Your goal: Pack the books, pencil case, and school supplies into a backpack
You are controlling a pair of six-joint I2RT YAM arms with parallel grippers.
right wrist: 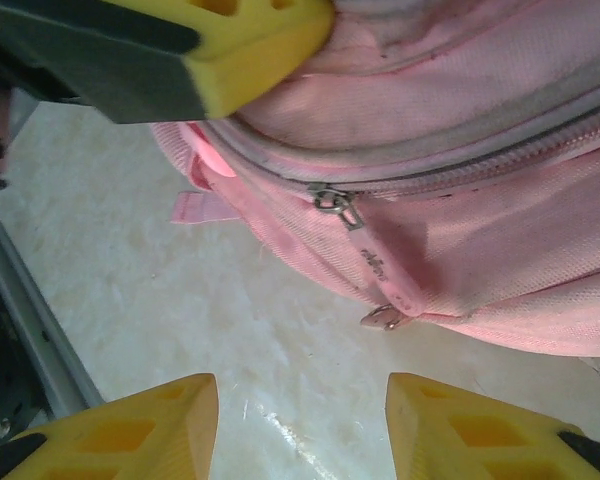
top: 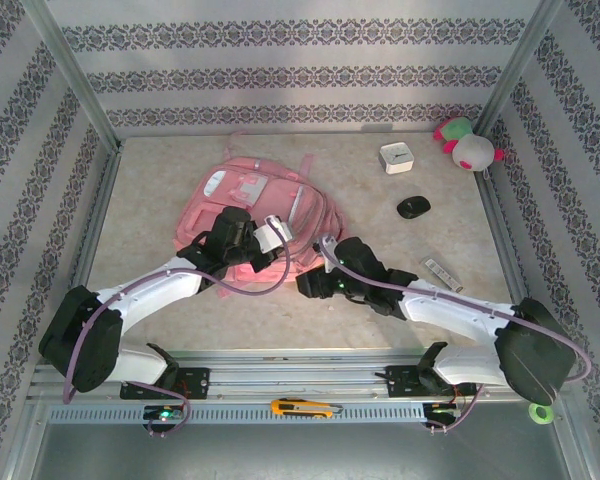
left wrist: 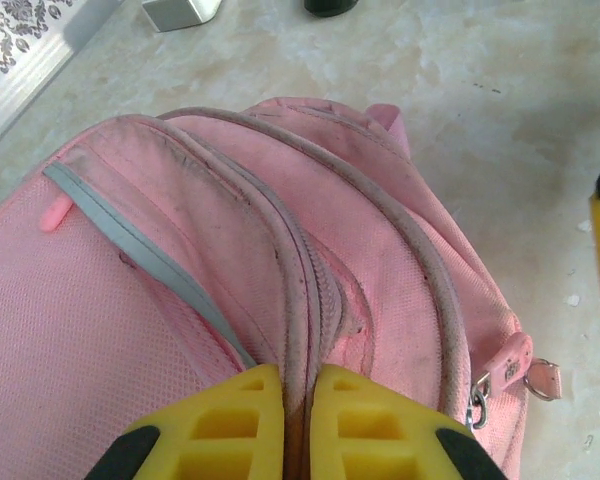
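Backpack (top: 235, 190) flat on the table (top: 150, 250), left of centre, front up, straps toward the far wall. Left fingers (left wrist: 298, 425) clamped on the raised zip seam at its near end, yellow pads (left wrist: 230, 425) almost touching, piping pinched between. Right fingers (right wrist: 300, 430) half open, gripping nothing, low over bare table just beside the backpack's edge, facing a pink zip pull (right wrist: 380, 275) on a metal slider. Well apart on the right: white box (top: 396, 158), black mouse (top: 413, 207), plush toy (top: 467, 145).
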